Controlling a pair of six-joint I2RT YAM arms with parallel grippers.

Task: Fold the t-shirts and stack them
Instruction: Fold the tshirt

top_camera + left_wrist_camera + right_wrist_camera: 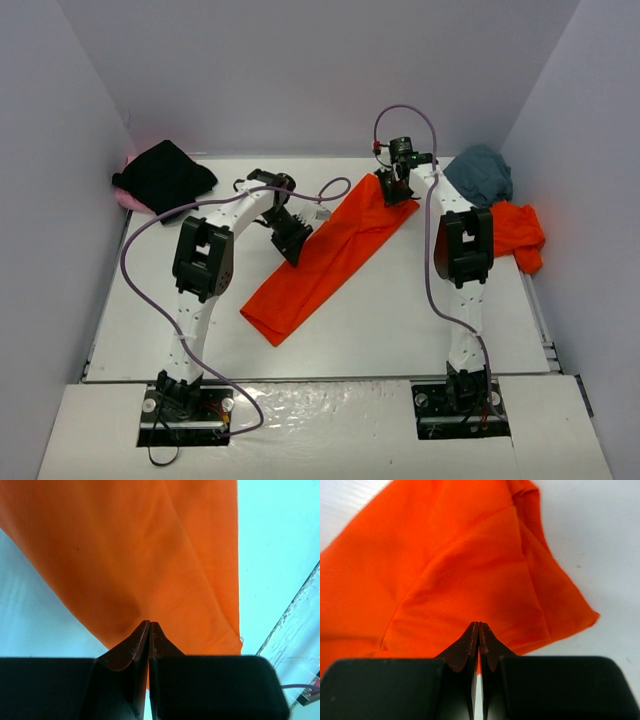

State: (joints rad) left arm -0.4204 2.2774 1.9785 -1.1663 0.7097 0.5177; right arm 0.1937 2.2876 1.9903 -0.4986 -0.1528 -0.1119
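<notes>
A bright orange-red t-shirt (325,258) lies folded into a long strip, running diagonally across the white table. My left gripper (294,246) sits on its left long edge. In the left wrist view the gripper (149,623) is shut, with a sliver of the orange t-shirt (150,555) pinched between the jaws. My right gripper (394,191) is at the strip's far right end. In the right wrist view the gripper (479,624) is also shut, with the orange cloth (465,575) caught between the jaws.
A black t-shirt (165,176) lies on a pink t-shirt (126,197) at the back left. A teal-grey t-shirt (481,172) and a second orange-red t-shirt (518,236) lie at the back right. Grey walls close in the table (420,320) on three sides.
</notes>
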